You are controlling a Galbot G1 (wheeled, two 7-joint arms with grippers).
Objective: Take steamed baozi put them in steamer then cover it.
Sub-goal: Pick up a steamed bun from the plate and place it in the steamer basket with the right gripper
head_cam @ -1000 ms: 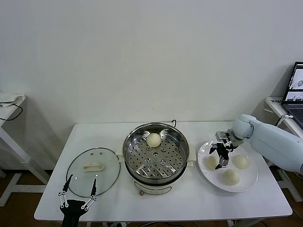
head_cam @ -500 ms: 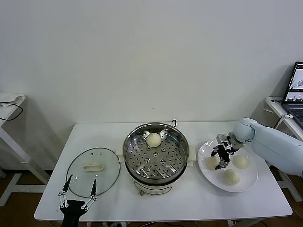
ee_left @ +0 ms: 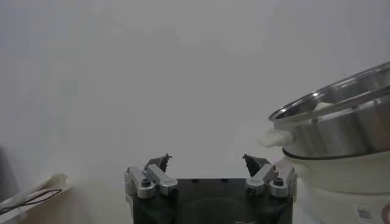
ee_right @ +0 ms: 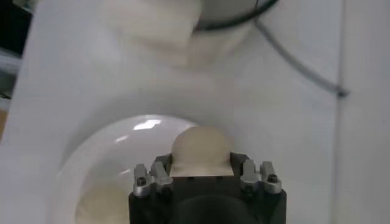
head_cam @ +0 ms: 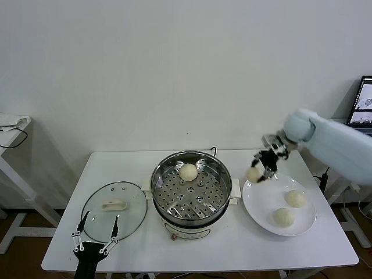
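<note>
Steamer [head_cam: 192, 192] sits mid-table [head_cam: 232, 244] holding one baozi [head_cam: 188, 171]; the cover [head_cam: 114, 210] lies beside it. Right end effector [head_cam: 259, 169] pinches a lifted baozi [head_cam: 254, 173] above the plate [head_cam: 305, 226]. Left end effector [head_cam: 96, 235] hangs spread near the table's front edge.

Right hand [head_cam: 260, 168] raised, fingers clamped; left hand [head_cam: 95, 238] parked higher, fingers spread wide.

Plain white wall [head_cam: 174, 70]; white table [head_cam: 133, 163]; side desk [head_cam: 11, 125] far left.
</note>
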